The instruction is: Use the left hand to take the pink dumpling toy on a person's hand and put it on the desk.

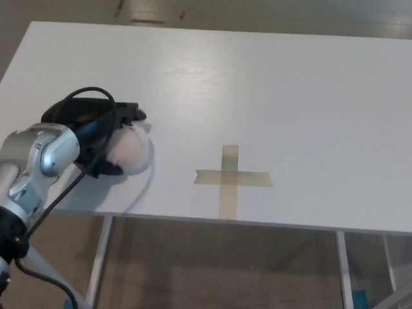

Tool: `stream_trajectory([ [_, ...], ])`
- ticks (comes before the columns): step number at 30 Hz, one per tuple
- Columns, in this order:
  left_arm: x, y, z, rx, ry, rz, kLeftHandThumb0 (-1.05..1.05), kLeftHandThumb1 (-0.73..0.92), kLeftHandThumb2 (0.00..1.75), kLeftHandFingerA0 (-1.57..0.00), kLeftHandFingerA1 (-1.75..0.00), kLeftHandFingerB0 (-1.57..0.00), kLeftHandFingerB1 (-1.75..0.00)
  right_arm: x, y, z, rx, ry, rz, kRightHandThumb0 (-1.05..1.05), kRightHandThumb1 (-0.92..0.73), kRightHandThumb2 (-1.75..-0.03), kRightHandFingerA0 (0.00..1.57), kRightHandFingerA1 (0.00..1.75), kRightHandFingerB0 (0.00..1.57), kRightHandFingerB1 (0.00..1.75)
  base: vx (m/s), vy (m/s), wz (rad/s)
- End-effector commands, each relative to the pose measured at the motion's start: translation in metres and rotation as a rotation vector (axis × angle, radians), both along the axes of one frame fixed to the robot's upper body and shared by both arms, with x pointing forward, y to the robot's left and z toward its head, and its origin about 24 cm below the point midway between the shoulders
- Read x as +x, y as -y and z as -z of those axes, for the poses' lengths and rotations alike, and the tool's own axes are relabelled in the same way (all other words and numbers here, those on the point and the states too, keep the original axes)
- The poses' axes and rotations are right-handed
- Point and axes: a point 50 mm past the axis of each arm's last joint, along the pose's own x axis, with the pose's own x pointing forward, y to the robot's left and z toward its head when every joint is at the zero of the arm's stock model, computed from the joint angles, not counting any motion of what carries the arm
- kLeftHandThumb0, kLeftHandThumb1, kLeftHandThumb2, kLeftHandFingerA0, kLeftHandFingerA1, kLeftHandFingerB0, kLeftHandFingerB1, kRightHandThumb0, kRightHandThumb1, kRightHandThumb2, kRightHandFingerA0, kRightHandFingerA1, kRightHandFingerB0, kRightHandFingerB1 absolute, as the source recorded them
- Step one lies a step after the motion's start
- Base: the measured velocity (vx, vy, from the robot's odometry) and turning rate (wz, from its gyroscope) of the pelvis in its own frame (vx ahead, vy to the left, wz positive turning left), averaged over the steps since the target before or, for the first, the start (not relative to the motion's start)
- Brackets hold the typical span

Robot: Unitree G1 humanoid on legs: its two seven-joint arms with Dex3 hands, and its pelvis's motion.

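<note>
Low — left hand (103, 138), dumpling (129, 151), near desk (290, 96) edge

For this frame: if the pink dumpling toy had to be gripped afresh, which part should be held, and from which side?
Grip the pink dumpling toy around its rounded middle, coming from the robot's left, as the left robot hand holding it does now. The toy is a smooth, soft-looking ball with no handle, low over the white desk, so fingers probably need to wrap its widest part.

Bare white bench (309, 96) open across its middle, right and far side, flat tape cross (230, 177) near the front edge, left robot hand (103, 138) occupying front-left corner
</note>
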Motion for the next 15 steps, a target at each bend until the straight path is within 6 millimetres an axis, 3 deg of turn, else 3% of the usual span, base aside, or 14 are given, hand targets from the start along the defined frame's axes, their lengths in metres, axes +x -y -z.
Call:
stream_trajectory([
  [1,0.002,-0.007,-0.006,0.044,-0.088,-0.066,-0.77,0.44,0.82,0.0,0.0,0.0,-0.09,-0.003,0.002,0.001,0.001,-0.031,-0.005,-0.25,-0.7,-0.6,0.65,0.45,0.54,0.42,0.0,0.0,0.0],
  [4,0.002,-0.007,-0.008,0.035,-0.082,-0.072,-0.75,0.41,0.79,0.0,0.0,0.0,-0.11,-0.004,0.002,0.001,-0.007,-0.035,-0.014,-0.25,-0.7,-0.6,0.66,0.45,0.54,0.41,0.0,0.0,0.0],
  [5,0.001,-0.006,-0.009,0.027,-0.084,-0.073,-0.83,0.49,0.58,0.0,0.0,0.0,-0.13,-0.004,0.002,0.002,-0.007,-0.036,-0.015,-0.25,-0.7,-0.6,0.65,0.45,0.53,0.41,0.0,0.0,0.0],
  [11,0.001,-0.005,-0.021,0.013,-0.08,-0.072,-0.87,0.48,0.6,0.0,0.0,0.0,-0.12,-0.004,0.002,0.002,-0.003,-0.035,-0.012,-0.26,-0.7,-0.6,0.66,0.45,0.53,0.41,0.0,0.0,0.0],
  [15,-0.001,-0.002,-0.041,-0.009,-0.053,-0.053,-0.87,0.49,0.59,0.0,0.0,0.0,-0.13,-0.004,0.003,0.001,-0.006,-0.035,-0.018,-0.26,-0.69,-0.6,0.65,0.45,0.53,0.41,0.0,0.0,0.0],
])
